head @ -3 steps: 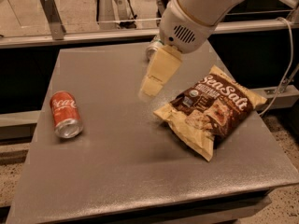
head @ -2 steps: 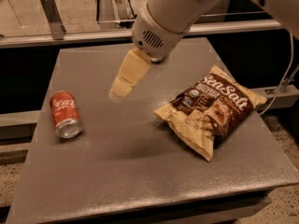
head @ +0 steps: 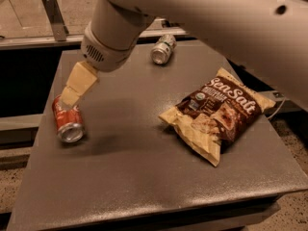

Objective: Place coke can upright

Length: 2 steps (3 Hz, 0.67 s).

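The coke can (head: 69,122) is red with silver ends and lies on its side near the left edge of the grey table (head: 144,182), one end facing the camera. My gripper (head: 72,91) hangs from the big white arm and its cream tip is right above the far end of the can, overlapping it in the view. It does not touch the can.
A silver can (head: 162,48) lies on its side at the back of the table. A brown sea-salt chip bag (head: 216,112) lies flat at the right. The table's left edge is close to the coke can. A metal rail runs behind the table.
The arm has swung left and down, bringing the gripper from mid-table to just over the coke can. The silver can behind the arm is now uncovered. The coke can has not moved.
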{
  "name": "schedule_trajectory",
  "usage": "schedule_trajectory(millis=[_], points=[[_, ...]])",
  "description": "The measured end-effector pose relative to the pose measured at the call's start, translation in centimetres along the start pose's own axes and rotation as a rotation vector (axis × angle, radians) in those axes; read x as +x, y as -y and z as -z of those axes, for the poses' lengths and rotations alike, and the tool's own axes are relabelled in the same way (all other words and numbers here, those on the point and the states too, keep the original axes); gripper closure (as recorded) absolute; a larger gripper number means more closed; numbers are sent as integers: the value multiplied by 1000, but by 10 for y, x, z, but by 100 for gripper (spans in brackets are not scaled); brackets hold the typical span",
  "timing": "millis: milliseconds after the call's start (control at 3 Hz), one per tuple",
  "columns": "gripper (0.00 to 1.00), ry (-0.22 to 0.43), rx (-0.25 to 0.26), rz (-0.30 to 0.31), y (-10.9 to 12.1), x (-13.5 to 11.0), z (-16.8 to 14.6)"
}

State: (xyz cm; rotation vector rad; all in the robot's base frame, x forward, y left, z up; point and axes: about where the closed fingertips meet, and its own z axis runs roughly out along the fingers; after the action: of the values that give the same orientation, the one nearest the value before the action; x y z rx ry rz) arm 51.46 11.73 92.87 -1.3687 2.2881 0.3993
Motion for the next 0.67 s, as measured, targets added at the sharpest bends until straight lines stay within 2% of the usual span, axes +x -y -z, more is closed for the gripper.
schedule_trajectory(millis=[333, 667], points=[[0, -59, 23, -77, -2, -16, -29], [0, -128, 47, -166, -7, -21, -51]])
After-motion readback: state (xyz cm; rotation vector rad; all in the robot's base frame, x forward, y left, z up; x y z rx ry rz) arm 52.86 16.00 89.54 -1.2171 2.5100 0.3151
